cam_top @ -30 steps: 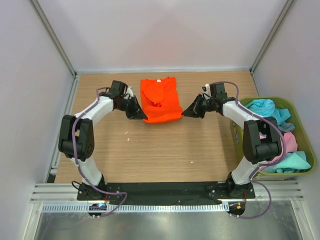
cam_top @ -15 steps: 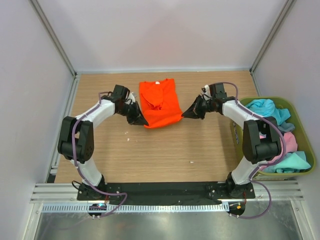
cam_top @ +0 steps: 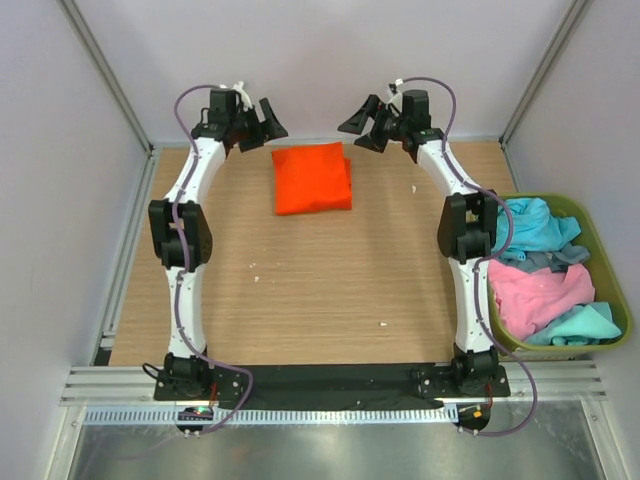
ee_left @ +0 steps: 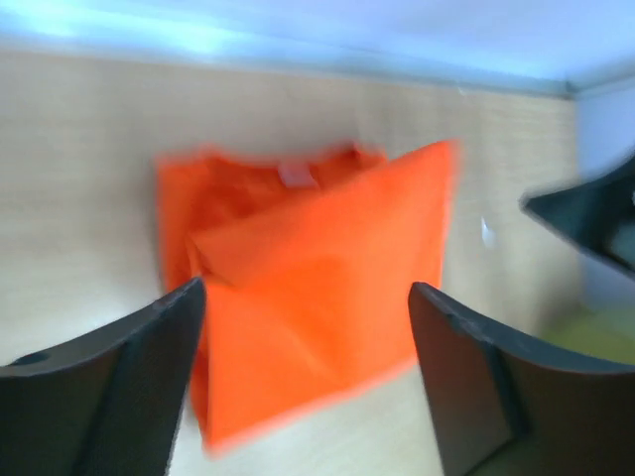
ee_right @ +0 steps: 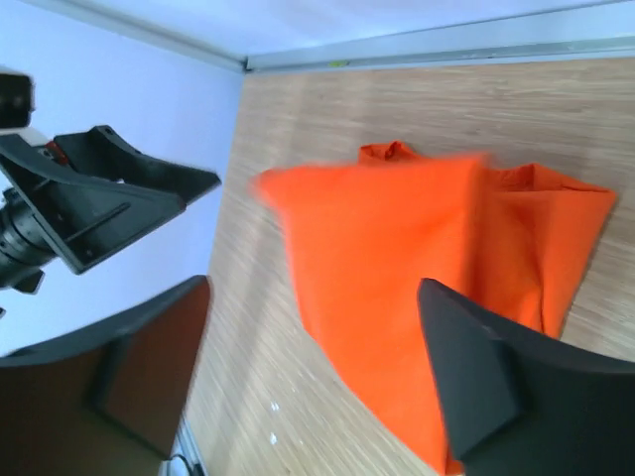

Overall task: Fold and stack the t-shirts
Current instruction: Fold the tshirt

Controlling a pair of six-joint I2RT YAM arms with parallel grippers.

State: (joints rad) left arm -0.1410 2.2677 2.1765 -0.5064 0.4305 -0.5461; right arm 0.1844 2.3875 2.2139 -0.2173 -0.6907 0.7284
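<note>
Status: orange shirt folded, both grippers empty and raised at the far edge

**Placement.** The orange t-shirt point(cam_top: 312, 178) lies on the table point(cam_top: 300, 290) as a compact, roughly square packet, in the far middle of the board and a little short of the back wall. In the wrist views its top layer sits askew over the layer beneath, with the collar edge showing on one side. I judge this fold done but not tidy. The packet sits roughly midway between the two arms, so I judge it a fair base for a stack.

**Grippers.** The left gripper point(cam_top: 262, 120) and right gripper point(cam_top: 362, 122) hang above the far edge on either side of the packet, each turned in towards it. Both have their fingers spread wide and hold nothing. In each wrist camera the shirt shows in the gap between the fingers, but the cloth lies apart from them on the wood.

**Remaining stock.** The turquoise shirt point(cam_top: 530, 222), pink shirt point(cam_top: 535, 295) and a strip of grey shirt point(cam_top: 572, 254) lie heaped in the green bin point(cam_top: 560, 348) at the right side of the table. None is folded.

**Edges and room.**
- Both arms are stretched almost fully and stand close to the back wall, so there is little margin beyond them.
- The near and middle board is bare wood apart from a few small specks.
- I judge that the right arm must swing out to its side to reach the bin, whose rim stands just beside that arm's column.
</note>
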